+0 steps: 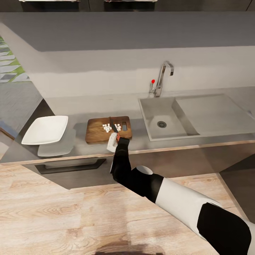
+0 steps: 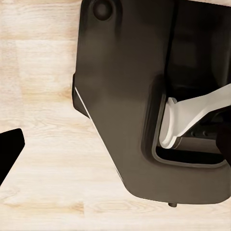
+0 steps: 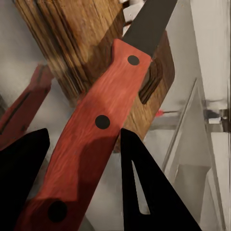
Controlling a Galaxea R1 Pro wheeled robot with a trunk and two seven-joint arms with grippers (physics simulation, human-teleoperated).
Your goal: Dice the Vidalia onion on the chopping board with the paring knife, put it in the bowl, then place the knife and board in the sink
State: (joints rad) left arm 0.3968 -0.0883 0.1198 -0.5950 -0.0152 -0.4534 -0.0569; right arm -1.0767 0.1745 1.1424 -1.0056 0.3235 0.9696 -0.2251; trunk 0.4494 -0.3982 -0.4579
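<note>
The little white onion pieces (image 1: 110, 127) sit in the middle of the chopping board (image 1: 95, 132). The paring knife (image 1: 114, 124) points its blade over them, running from the countertop's (image 1: 209, 140) front edge toward the wall. The right gripper (image 1: 114, 139) is closed on its red handle. The bowl (image 1: 46, 129) waits off the board's left end, near the countertop's left end. I think the pieces go there next
</note>
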